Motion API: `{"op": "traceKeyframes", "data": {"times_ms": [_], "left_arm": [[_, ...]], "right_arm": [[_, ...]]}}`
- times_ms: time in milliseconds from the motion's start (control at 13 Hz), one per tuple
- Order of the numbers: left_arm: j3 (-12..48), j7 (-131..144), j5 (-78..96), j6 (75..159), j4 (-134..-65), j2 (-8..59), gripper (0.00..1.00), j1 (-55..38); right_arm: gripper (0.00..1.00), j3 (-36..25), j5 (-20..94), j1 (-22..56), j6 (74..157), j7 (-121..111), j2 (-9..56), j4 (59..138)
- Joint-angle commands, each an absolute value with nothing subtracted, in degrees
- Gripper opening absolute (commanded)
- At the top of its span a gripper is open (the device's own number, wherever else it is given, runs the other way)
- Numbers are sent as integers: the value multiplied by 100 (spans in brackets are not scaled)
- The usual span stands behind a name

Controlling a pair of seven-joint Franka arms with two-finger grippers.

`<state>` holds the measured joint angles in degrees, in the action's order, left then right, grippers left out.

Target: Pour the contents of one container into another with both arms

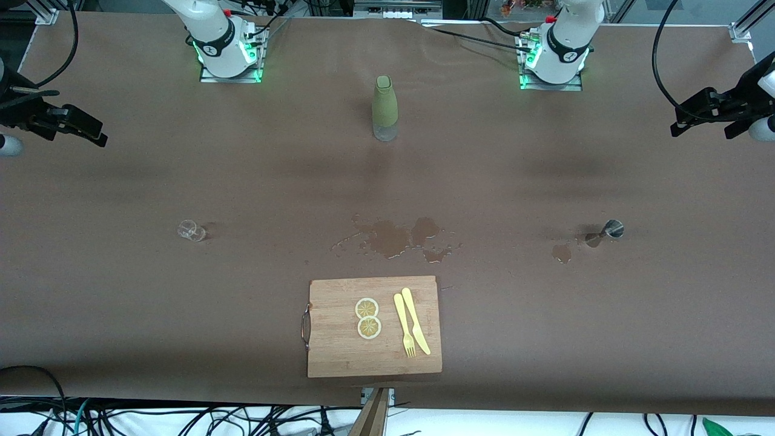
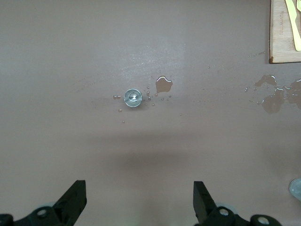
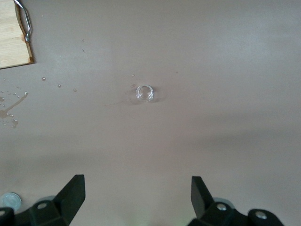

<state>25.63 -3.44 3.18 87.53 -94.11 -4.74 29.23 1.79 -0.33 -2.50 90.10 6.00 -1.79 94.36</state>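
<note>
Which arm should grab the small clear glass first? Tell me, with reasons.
Right. The clear glass stands toward the right arm's end of the table, centred under the open right gripper. The open left gripper hangs over the metal jigger.

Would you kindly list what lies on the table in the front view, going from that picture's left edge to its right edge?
Small clear glass → wooden cutting board → lemon slices → green bottle → yellow fork and knife → metal jigger.

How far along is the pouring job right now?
Nothing looks started, though puddles already wet the table. In hand: nothing; the left claw hangs open above the metal cup, the right claw open above the small glass. Left: picking both up and pouring.
</note>
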Motion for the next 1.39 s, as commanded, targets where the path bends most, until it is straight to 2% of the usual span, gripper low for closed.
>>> {"op": "traceKeyframes", "data": {"times_ms": [0,1312], "left_arm": [[2584,-299,466,8736,-9343,-483,100,2953],[2531,-395,624,8745,-9343,-378,100,3058]], "right_arm": [[100,202,-36,-281,9017,562,-228,9501],[100,202,-62,-281,9053,545,-237,9501]]}}
